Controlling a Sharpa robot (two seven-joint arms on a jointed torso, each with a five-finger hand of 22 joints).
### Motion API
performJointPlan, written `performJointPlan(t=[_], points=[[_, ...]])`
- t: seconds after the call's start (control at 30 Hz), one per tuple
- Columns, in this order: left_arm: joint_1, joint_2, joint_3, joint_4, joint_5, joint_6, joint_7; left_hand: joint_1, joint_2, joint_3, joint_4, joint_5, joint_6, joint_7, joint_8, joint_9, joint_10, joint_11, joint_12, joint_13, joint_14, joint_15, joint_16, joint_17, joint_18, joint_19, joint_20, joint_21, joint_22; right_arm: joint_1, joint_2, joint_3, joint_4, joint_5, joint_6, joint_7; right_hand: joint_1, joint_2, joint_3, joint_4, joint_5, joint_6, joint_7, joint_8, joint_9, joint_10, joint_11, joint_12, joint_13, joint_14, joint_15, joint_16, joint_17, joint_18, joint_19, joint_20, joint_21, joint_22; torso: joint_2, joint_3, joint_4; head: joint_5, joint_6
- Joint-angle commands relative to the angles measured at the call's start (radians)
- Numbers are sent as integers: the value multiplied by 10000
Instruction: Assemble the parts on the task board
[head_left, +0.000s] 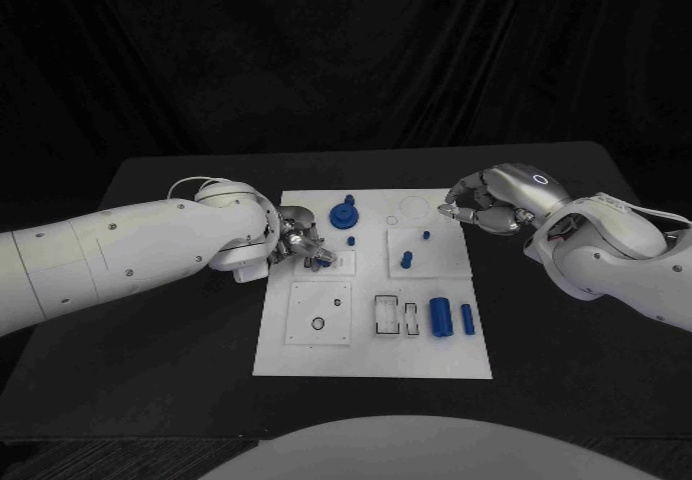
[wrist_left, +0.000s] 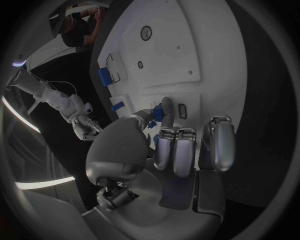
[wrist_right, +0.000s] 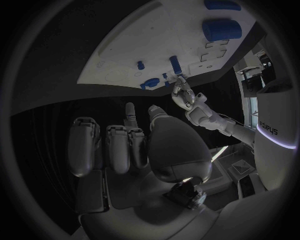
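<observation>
The white task board (head_left: 372, 355) lies mid-table. My left hand (head_left: 299, 243) hovers over the board's left side and pinches a small blue part (wrist_left: 157, 114) between thumb and a finger, close above an oblong sub-plate (head_left: 340, 262). My right hand (head_left: 490, 205) hangs by the board's far right corner with its fingers curled in and nothing seen in them (wrist_right: 128, 145). A round blue knobbed part (head_left: 343, 213) stands at the far edge. Small blue pegs (head_left: 407, 260) stand on the right sub-plate. Two blue cylinders (head_left: 440, 316) lie at the right.
Open rectangular slots (head_left: 387, 313) sit beside the cylinders, and a square plate with a small ring (head_left: 319, 323) is at the near left. The black table (head_left: 173, 360) surrounds the board. A faint circular outline (head_left: 415, 207) marks the board near my right hand.
</observation>
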Motion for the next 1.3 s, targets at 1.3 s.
performJointPlan(t=[1.3], points=[[-26,107,-2,-155,3,321,-382,-1770,-58,-1656,1120,-4295,219,-6,-26,142,1054,6,27,2632,1058,-3,27,2633,114,115,15,-168,1503,-75,46,7,-47,-20,84,-154,138,-4,68,-7,83,91,-16,-41,-18,1047,2,36,2632,835,11,-45,1633,-131,344,41,-49,2086,-4,-4,2,-28,-1]])
